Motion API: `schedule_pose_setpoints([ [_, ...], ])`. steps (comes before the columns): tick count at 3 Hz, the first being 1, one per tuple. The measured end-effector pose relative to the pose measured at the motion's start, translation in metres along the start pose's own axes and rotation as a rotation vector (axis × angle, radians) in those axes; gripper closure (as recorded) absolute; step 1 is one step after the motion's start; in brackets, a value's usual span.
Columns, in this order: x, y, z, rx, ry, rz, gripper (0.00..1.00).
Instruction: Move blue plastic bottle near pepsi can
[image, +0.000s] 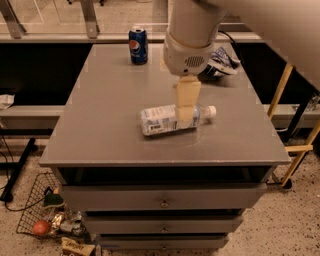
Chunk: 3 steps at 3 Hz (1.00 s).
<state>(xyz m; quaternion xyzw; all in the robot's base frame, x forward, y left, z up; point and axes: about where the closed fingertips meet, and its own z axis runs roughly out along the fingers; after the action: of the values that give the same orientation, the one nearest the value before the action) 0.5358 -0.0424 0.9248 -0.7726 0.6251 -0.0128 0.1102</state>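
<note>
Camera view: I see the gripper (186, 106) hanging over the middle of the grey table (107, 107), in front of the blue plastic bottle (160, 120).
Grasp: I cannot tell whether it is open or closed.
Bottle: on its side, mid-table, cap pointing right.
Pepsi can (138, 45): upright at the far edge, well apart from the bottle.
Open room: bare tabletop between them; snack bag (223, 62) at the far right corner.

Gripper (186, 109) over the blue plastic bottle (160, 120) (lying sideways); pepsi can (138, 46) well apart.

High front view, end effector (185, 115) mid-frame
</note>
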Motion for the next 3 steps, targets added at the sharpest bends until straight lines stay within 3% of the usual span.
schedule_pose_setpoints([
  [2,0.008,-0.004,0.060,-0.065,0.070,0.101,0.02],
  [3,0.013,-0.007,0.070,-0.067,0.079,0.114,0.25],
])
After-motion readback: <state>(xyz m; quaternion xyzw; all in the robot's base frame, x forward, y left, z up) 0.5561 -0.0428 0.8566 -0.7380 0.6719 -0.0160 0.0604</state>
